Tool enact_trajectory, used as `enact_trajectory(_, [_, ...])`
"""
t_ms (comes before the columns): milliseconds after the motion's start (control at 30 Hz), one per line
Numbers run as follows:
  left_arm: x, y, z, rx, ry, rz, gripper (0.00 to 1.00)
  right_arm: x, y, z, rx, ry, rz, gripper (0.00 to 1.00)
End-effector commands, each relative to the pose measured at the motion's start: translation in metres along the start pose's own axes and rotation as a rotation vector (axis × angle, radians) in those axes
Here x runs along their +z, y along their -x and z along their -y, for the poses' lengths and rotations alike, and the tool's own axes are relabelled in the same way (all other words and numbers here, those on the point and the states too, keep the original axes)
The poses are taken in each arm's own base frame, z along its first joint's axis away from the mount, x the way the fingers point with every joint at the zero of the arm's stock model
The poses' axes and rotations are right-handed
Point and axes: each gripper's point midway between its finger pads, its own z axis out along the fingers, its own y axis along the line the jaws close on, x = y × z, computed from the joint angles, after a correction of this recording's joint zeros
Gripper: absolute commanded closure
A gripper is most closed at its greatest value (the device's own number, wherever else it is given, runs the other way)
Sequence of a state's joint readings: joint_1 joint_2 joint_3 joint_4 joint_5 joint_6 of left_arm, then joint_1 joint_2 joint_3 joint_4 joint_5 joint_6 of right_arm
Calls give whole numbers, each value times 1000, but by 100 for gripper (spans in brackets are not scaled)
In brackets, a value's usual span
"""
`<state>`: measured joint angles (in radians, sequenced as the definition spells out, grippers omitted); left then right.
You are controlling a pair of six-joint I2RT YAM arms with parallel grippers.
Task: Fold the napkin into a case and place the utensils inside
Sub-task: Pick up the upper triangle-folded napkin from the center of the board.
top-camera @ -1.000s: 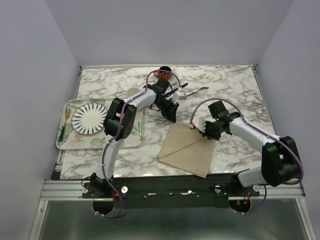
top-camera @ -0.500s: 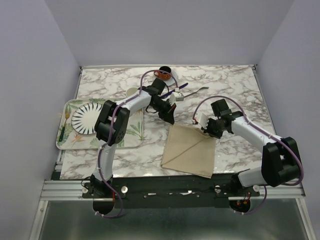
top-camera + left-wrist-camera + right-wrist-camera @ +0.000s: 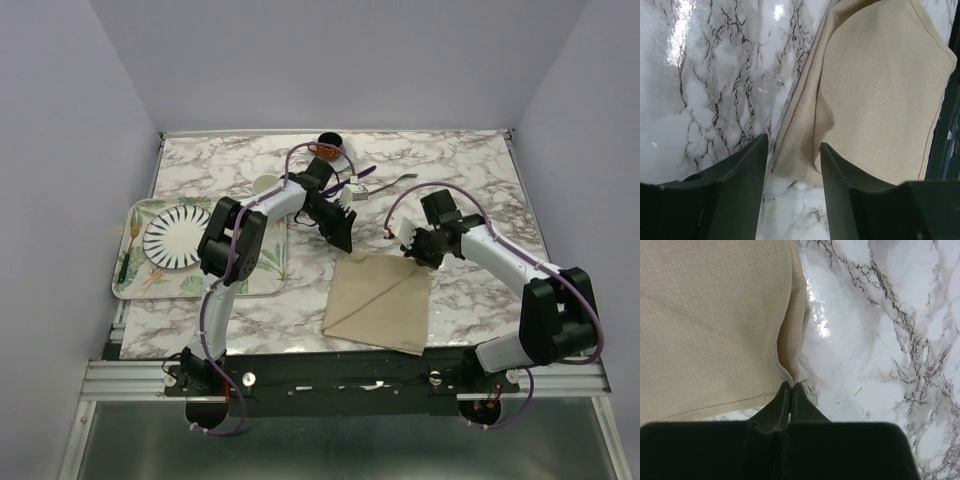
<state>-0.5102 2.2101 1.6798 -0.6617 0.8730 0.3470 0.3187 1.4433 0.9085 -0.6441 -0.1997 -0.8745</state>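
Nearly at the middle of the marble table (image 3: 480, 170), towards its near edge, lies the beige napkin (image 3: 378, 300), flat for the most part and doubled over on itself, with a diagonal fold line running across its upper layer. Its far right corner is lifted slightly where the right gripper (image 3: 412, 250) has it: in the right wrist view the two fingertips (image 3: 784, 392) are pressed together on the napkin (image 3: 715, 315), and the cloth puckers into a small raised ridge leading up to them. The left gripper (image 3: 342, 236) is at the napkin's far left corner; in the left wrist view its fingers (image 3: 747, 160) stand apart with a clear gap, and the edge of the napkin (image 3: 880, 90) shows between and beyond them, one layer lying over another. Whether those fingers touch the cloth cannot be told. Farther back on the table, beyond both grippers, lie the dark purple knife (image 3: 357, 176), partly hidden by the left arm, and the silver fork (image 3: 400, 181) just to its right; both are well apart from the napkin. A dark cup (image 3: 329, 143) stands near the far edge behind them. At the left side sits a leaf-printed tray (image 3: 128, 278) with a striped round plate (image 3: 178, 237) on it.
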Motion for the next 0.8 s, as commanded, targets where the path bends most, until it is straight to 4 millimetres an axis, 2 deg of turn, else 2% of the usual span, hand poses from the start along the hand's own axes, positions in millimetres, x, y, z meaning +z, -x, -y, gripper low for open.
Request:
enact_trajectory(0, [5,2,-9,-67,-21,8,39,1,7,3,0,17,19,99])
enact_trajectory(133, [9,-4,-18,-113,-9,-4,39,3,6,1,0,29,19,99])
enact_trajectory(333, [7,-8,-16,-176,-60,11,38,2,6,0,-3,30,20,99])
enact_trajectory(533, [-2,1,-16,-257,-135,66,33,2,6,-1,2,37,19,99])
enact_trajectory(767, [1,0,-7,-311,-200,74,33,3,5,0,-1,35,14,99])
